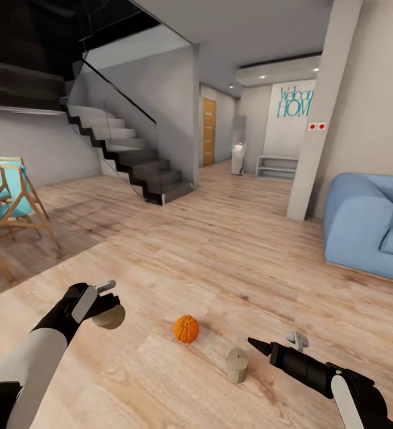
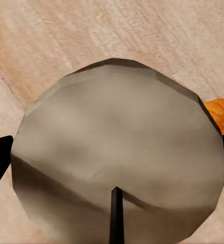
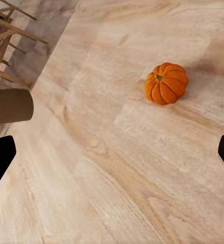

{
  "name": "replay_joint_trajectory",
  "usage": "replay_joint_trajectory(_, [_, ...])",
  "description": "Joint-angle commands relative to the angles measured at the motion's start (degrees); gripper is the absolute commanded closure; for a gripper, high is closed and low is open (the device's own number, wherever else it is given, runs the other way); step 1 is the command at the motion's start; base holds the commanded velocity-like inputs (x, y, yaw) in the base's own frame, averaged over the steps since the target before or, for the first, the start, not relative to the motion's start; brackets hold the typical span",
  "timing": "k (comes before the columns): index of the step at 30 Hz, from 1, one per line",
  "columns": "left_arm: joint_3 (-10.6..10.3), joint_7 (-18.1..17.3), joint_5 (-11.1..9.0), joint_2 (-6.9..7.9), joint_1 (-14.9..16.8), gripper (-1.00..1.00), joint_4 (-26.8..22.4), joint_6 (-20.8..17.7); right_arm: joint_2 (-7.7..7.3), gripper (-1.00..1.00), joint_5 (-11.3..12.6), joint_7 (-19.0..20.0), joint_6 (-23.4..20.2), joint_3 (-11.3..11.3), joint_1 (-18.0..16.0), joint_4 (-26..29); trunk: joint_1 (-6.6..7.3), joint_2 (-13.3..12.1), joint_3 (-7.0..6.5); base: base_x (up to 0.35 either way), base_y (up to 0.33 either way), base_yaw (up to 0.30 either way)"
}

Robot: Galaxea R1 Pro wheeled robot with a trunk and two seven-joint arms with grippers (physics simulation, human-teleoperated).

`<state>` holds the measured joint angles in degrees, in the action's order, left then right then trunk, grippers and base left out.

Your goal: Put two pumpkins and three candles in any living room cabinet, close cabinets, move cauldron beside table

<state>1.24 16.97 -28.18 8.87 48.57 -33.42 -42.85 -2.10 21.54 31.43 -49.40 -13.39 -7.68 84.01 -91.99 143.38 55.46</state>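
While the left gripper [image 1: 104, 304] grips one candle [image 1: 109, 316] above the wooden floor [image 1: 220, 250], a pumpkin [image 1: 186, 329] and a second candle [image 1: 237, 364] sit between the arms; the right gripper [image 1: 283, 344] hangs spread and empty. Next, I judge, it should take that second candle before the cabinet trip.

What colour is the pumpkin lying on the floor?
Bright orange with darker ribs; the pumpkin shows best in the right wrist view.

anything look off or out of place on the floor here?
Yes: a pumpkin and a candle sit loose on the wooden floor, apart from each other. The left tool holds another candle. Nothing spilled or damaged.
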Motion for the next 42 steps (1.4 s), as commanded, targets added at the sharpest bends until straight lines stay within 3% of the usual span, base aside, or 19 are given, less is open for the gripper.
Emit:
replay_joint_trajectory(1, [0.1, 0.3, -0.5, 0.01, 0.0, 1.0, -0.1, -0.2, 0.01, -1.0, 0.0, 0.2, -0.3, -0.1, -0.1, 0.0, 0.0, 0.0, 0.05, 0.072, 0.0, -0.2])
replay_joint_trajectory(24, [0.1, 0.3, -0.5, 0.01, 0.0, 1.0, -0.2, -0.2, 0.03, -1.0, 0.0, 0.2, -0.3, -0.1, -0.1, 0.0, 0.0, 0.0, 0.02, 0.044, -0.012, -0.021])
replay_joint_trajectory(39, [0.1, 0.3, -0.4, 0.01, 0.0, 1.0, -0.2, -0.2, 0.08, -1.0, -0.2, 0.1, -0.3, 0.0, -0.1, 0.0, 0.0, 0.0, 0.02, 0.159, 0.019, 0.0])
replay_joint_trajectory(42, [0.0, 0.3, -0.5, 0.01, 0.0, 1.0, -0.2, -0.2, 0.11, -1.0, -0.3, -2.9, -0.3, 0.1, -0.1, 0.0, 0.0, 0.0, 0.02, 0.032, 0.009, 0.0])
